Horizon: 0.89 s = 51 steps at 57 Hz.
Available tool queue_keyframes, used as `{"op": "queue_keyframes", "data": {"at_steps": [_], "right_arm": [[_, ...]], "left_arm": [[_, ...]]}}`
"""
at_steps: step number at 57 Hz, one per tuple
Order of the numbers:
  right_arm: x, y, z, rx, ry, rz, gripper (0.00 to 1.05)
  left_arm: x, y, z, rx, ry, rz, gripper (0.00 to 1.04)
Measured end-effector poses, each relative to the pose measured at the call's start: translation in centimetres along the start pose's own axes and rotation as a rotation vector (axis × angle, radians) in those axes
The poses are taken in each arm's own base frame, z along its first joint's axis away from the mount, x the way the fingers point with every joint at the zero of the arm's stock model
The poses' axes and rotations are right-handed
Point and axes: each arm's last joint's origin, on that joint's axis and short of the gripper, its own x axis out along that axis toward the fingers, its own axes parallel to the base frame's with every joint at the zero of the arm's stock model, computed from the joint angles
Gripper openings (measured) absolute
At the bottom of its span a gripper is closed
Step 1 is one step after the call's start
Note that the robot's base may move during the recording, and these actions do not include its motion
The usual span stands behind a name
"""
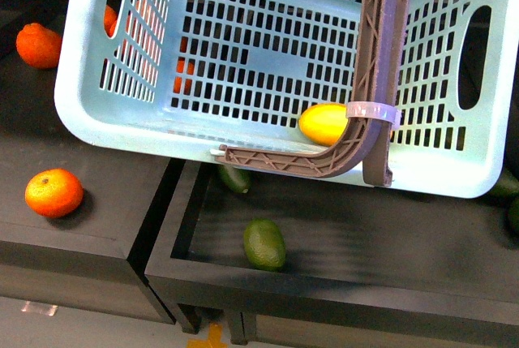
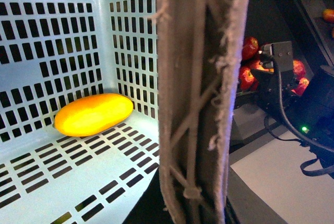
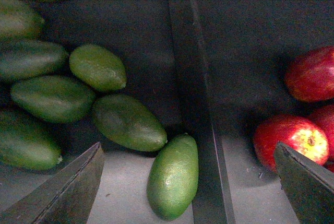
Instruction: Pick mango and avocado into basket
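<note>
1. Judging by its look, the avocado is firm, smooth and apt to roll; take it across the middle.
2. The right gripper hangs over it, spread wide apart; the left gripper is closed on the basket's handle.
3. The mango lies in the basket, against its near wall.
4. Only the wrist views show apples; only the front view, oranges.
</note>
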Motion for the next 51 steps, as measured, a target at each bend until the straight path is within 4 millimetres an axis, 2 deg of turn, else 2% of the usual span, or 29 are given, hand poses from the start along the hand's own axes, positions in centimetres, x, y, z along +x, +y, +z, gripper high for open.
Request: {"op": "queue_keyframes", "data": {"at_steps": [7, 28, 42, 51], "right_arm": [[2.0, -0.1, -1.4, -0.045, 0.041, 0.038, 0.97], [5.5, 0.5, -5.8, -0.101, 0.105, 0.075, 0.97], [7.4, 1.2, -6.3, -0.106, 0.108, 0.099, 0.97], [9.8, 2.3, -5.3, -0.118, 0.082, 0.137, 0.97]], "left_arm": [[0.0, 0.0, 0.0, 0.0, -0.001, 0.003, 0.08], [0.0, 0.0, 0.0, -0.001, 0.0, -0.001, 0.08], [0.0, 0.0, 0.0, -0.001, 0.0, 0.001, 0.08], [0.0, 0.0, 0.0, -0.001, 0.0, 0.001, 0.08]]}}
